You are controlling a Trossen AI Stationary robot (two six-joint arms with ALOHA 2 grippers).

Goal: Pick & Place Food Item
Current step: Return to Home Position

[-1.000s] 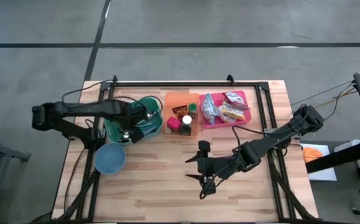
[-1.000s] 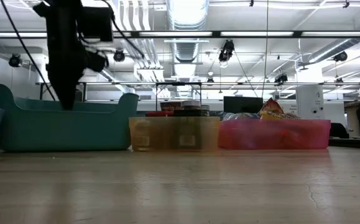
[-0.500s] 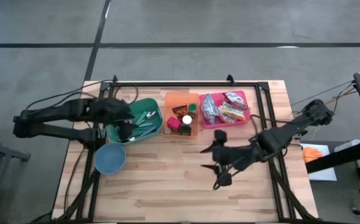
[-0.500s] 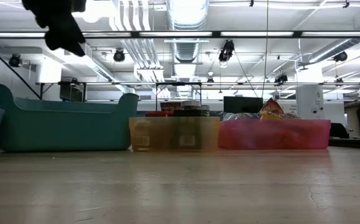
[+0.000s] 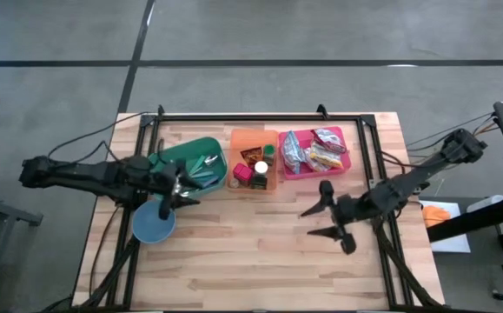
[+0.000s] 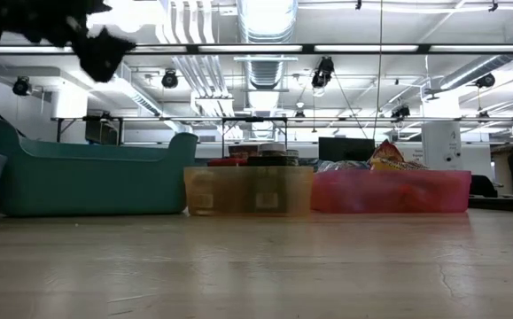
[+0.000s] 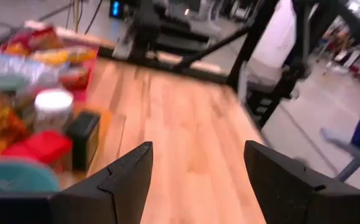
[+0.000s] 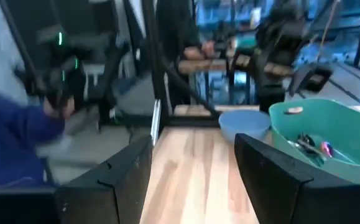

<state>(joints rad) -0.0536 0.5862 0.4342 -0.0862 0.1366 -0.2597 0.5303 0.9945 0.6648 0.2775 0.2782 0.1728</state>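
Left gripper (image 5: pixel 175 191), jaws wide and empty, hung above the near rim of the green plastic bin (image 5: pixel 209 144) holding the silver spoon (image 5: pixel 201 163), just beside the round blue bowl (image 5: pixel 151 224); a low withdrawal could clip either. Right gripper (image 5: pixel 319 220), likewise spread and empty, hung over the light wooden table (image 5: pixel 234 261).

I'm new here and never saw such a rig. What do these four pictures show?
This is a robot with two dark arms at a wooden table. One picture looks straight down, one looks level across the tabletop, and two come from cameras on the arms' wrists. On the table stand a green bin with cutlery, an orange bin with small jars, a pink bin with snack packs, and a blue bowl. The left pincer hangs near the bowl, the right pincer over bare wood; both are open and empty.
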